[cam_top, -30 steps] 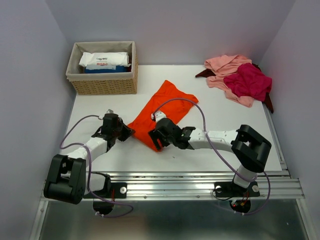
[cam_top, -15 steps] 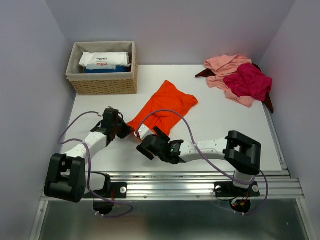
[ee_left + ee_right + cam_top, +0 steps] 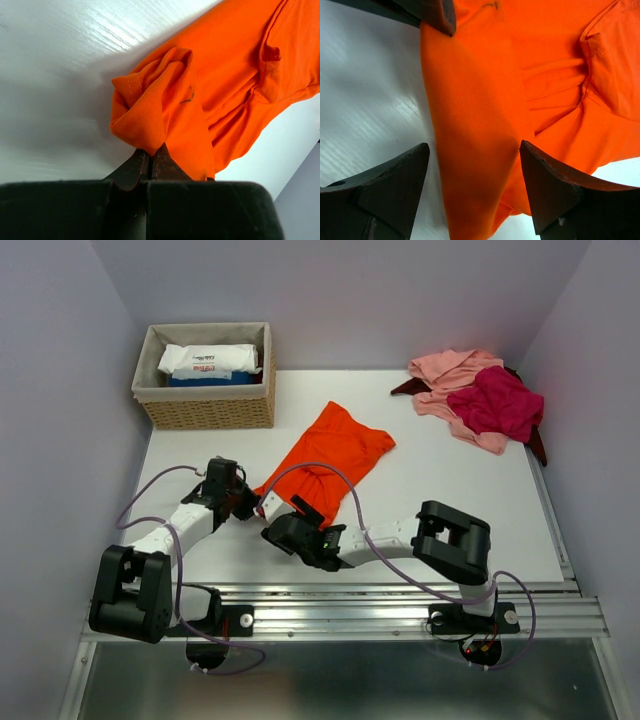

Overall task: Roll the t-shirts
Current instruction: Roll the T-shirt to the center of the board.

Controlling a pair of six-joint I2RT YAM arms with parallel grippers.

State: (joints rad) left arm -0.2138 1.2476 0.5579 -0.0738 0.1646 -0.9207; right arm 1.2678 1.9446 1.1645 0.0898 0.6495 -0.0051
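Orange-red t-shirt (image 3: 335, 445): lies crumpled and slanted at the middle of the desk (image 3: 450, 480), its near-left corner bunched.

Left claw (image 3: 150, 156): clamped tight on that bunched corner, apparently anchoring it so the cloth can be rolled up.

Right claw (image 3: 472, 150): jaws spread wide over the shirt's near edge, just beside the left claw, holding nothing. It is likely poised for a second grip.

Rolling just begun.

Pink t-shirt (image 3: 450, 375), magenta t-shirt (image 3: 497, 400), maroon t-shirt (image 3: 536, 445): heaped together at the far right, well apart from the claws.

Wicker basket (image 3: 205, 408): far left, holding white packets (image 3: 205, 360).
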